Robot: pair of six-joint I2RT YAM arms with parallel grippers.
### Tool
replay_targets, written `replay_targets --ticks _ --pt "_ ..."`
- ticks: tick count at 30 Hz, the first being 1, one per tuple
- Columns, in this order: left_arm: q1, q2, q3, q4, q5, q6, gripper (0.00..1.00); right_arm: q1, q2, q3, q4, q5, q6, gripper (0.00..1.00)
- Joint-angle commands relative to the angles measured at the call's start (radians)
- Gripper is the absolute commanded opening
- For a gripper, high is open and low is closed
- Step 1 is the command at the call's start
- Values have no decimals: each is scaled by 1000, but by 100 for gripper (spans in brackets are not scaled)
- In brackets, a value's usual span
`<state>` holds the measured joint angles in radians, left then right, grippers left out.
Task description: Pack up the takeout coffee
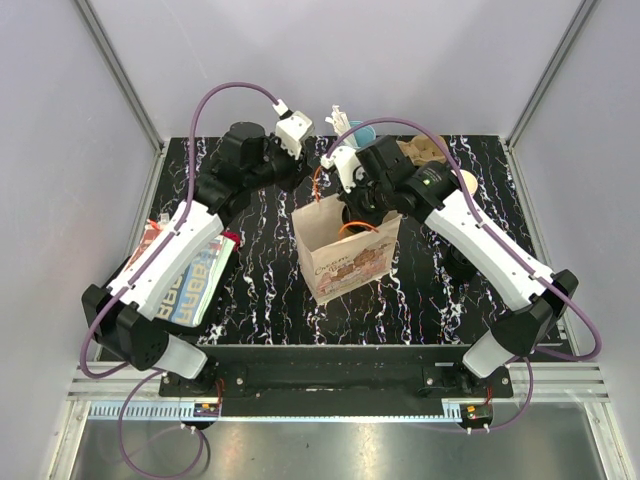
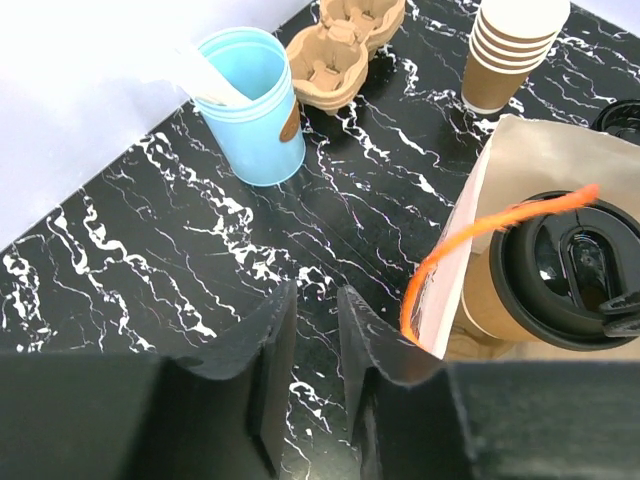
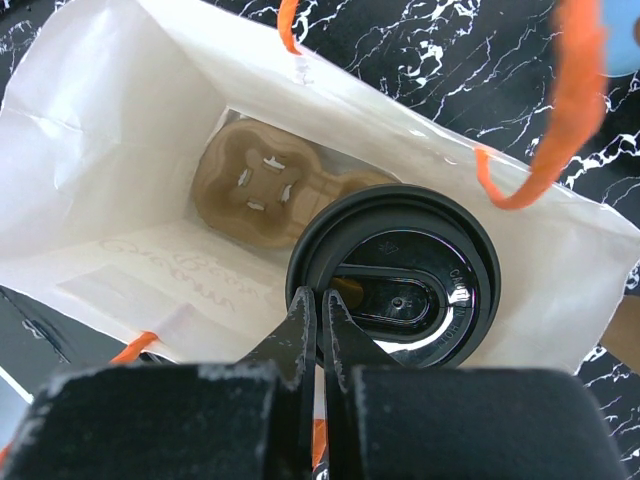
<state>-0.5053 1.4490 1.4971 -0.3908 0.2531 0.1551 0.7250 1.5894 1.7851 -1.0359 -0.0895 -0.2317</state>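
Top: bag (image 1: 345, 262) stood centre frame, right arm (image 1: 470, 225) over its mouth, left wrist: left claw (image 2: 315, 300) slightly apart, empty, bottom centre, coffee (image 2: 560, 270) at right in bag mouth, right wrist: right claw (image 3: 320, 298) pinched on lid (image 3: 440, 250) rim, carrier (image 3: 265, 185) on bag floor

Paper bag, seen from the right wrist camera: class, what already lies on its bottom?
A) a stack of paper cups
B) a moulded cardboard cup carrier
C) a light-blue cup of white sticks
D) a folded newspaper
B: a tan moulded cup carrier lies flat on the floor of the paper bag, partly hidden behind the black lid of the takeout coffee.
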Motion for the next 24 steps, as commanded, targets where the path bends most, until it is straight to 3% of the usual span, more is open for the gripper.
replay_targets --ticks 1,7,9,14,15,18,24 --pt "4 14 9 67 -31 -17 24 7 -9 -10 43 -26 -35 0" --pt "5 28 18 66 -37 -28 21 8 -11 -33 57 -12 -61 0" --pt "5 24 22 64 -26 -26 34 8 -12 -39 62 -10 -63 0" --pt "53 -4 34 67 43 -61 55 8 -14 -49 73 -1 -63 0" --pt "62 -6 40 67 67 -68 67 8 -16 -50 76 0 -63 0" --pt "109 -15 38 75 122 -91 77 8 -11 -53 82 8 -64 0" --pt "151 -42 8 101 271 -101 81 8 0 -59 96 22 -52 0"
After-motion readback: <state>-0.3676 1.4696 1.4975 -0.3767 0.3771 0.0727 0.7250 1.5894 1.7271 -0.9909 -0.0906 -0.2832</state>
